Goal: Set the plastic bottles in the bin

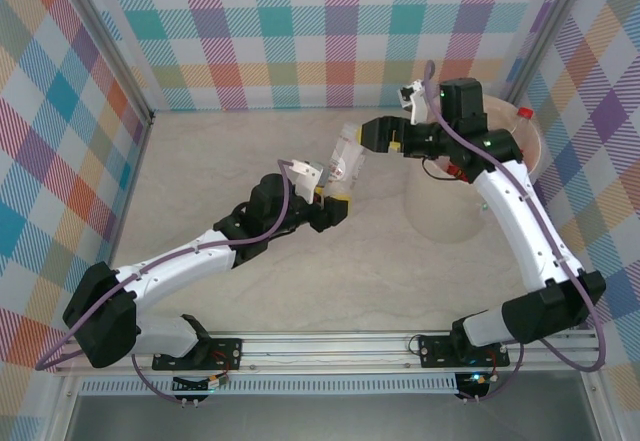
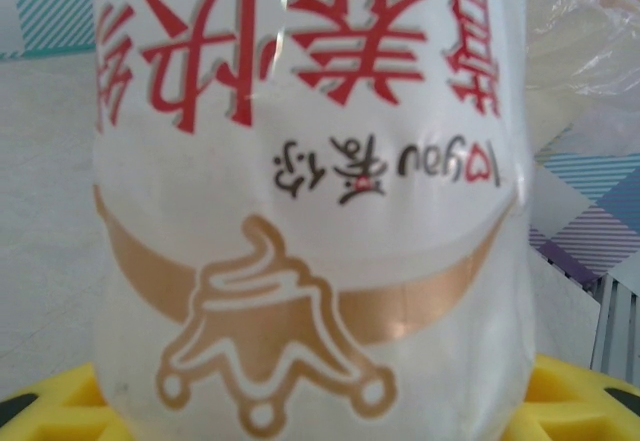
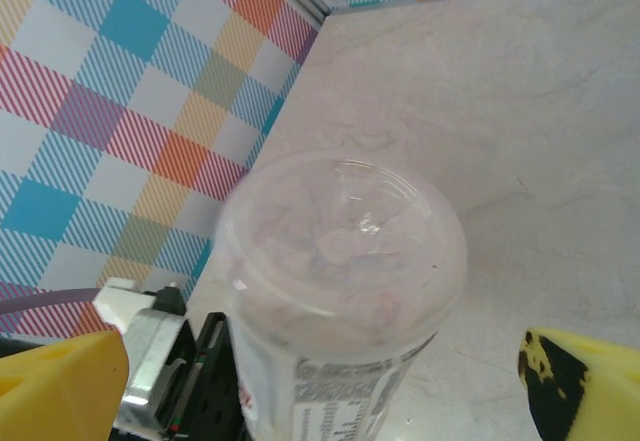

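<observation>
Pastel checked walls close in a pale marbled table (image 1: 250, 151), and above its middle your two arms meet for what looks like a hand-over. The large round translucent-white bin (image 1: 445, 216) stands on the right side of the table, under your right arm (a red cap (image 1: 523, 113) shows at its far rim).

To do this step well, slide the right jaws further along the body before you close, so they take the straight wall and not the rim of the base. Centre the bottle between them, close gently because thin plastic will give, and let the left go only once the right has a firm hold. Then swing over the bin and drop.

Your left gripper (image 1: 335, 193) is clenched on a small clear plastic bottle (image 1: 347, 161) with a white label printed in red and gold, held up off the table. Its yellow pads (image 2: 60, 406) sit on either side of the label's lower edge.

Your right gripper (image 1: 372, 133) stands spread wide around the bottle's other end. Its wrist view looks onto the round clear base (image 3: 340, 251), with a yellow fingertip (image 3: 55, 381) on each side, both apart from the plastic. It grasps nothing.
</observation>
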Robot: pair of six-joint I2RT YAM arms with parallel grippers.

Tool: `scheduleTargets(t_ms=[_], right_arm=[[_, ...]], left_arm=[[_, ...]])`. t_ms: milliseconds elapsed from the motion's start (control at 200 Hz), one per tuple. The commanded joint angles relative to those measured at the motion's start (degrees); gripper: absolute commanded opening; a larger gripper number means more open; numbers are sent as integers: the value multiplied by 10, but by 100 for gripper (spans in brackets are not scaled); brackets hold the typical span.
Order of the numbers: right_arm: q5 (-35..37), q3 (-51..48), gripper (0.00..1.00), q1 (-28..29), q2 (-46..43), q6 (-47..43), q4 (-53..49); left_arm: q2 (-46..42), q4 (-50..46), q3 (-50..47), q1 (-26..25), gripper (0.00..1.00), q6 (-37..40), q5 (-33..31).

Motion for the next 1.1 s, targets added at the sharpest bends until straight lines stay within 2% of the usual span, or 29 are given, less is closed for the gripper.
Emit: scheduleTargets(t_ms=[0, 150, 460, 590, 675, 700, 745, 855, 980, 1095], right_arm=[[-9, 9, 99, 21, 19, 0, 24], [3, 12, 95, 28, 33, -1, 32], [20, 14, 77, 28, 36, -3, 26], [29, 16, 66, 28, 35, -5, 25], [31, 19, 63, 28, 37, -1, 30], [32, 19, 62, 28, 39, -1, 32], [36, 22, 59, 28, 44, -2, 35], [61, 45, 57, 28, 49, -16, 35], [133, 145, 52, 19, 60, -76, -27], [161, 269, 50, -31, 78, -106, -89]], left_arm=[[-15, 25, 22, -6, 51, 13, 0], [-19, 26, 21, -11, 51, 20, 3], [-20, 5, 29, -10, 54, 27, -4], [-20, 0, 32, -11, 56, 26, -18], [-16, 1, 33, -11, 57, 24, -24], [-13, 1, 33, -11, 59, 23, -24], [-12, 0, 34, -11, 68, 22, -26], [-13, -37, 52, -11, 100, 12, -39], [-21, -155, 97, -9, 100, -49, -98], [-33, -220, 88, -10, 100, -70, -94]])
